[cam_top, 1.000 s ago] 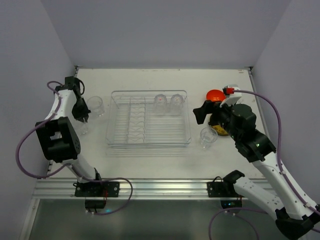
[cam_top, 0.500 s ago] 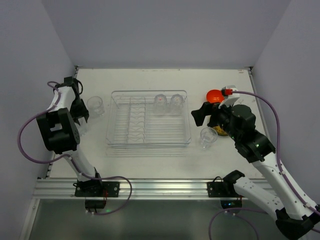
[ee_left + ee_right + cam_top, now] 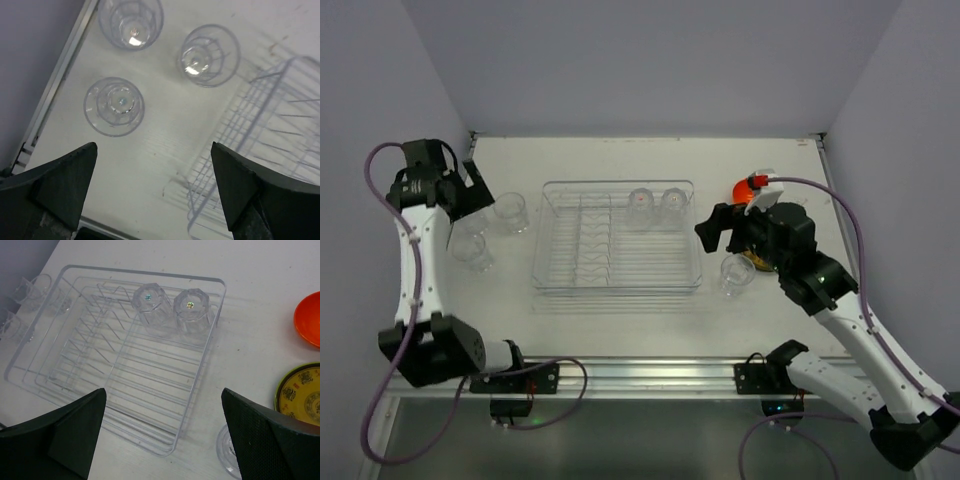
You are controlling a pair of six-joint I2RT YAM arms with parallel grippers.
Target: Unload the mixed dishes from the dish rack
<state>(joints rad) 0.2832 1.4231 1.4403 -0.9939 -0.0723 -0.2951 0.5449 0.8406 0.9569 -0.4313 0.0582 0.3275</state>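
Both arms empty; two glass cups (image 3: 167,312) to unload from the dish rack (image 3: 617,240).
Left fingers (image 3: 65,180) were spread wide, holding nothing, above three cups (image 3: 114,106) standing on the surface (image 3: 165,150) left of the rack. Right fingers (image 3: 270,435) were likewise spread and empty, over the rack's right edge. The two glass cups stood side by side at the rack's far right corner. A single cup (image 3: 735,272), the orange bowl (image 3: 310,320) and the olive plate (image 3: 305,400) lay right of the rack. Risk: the pair stood very close, so a finger lowered between them could tip the neighbour. Smooth glass might slip from a shallow pinch. A finger snagging a rib could drag the rack.
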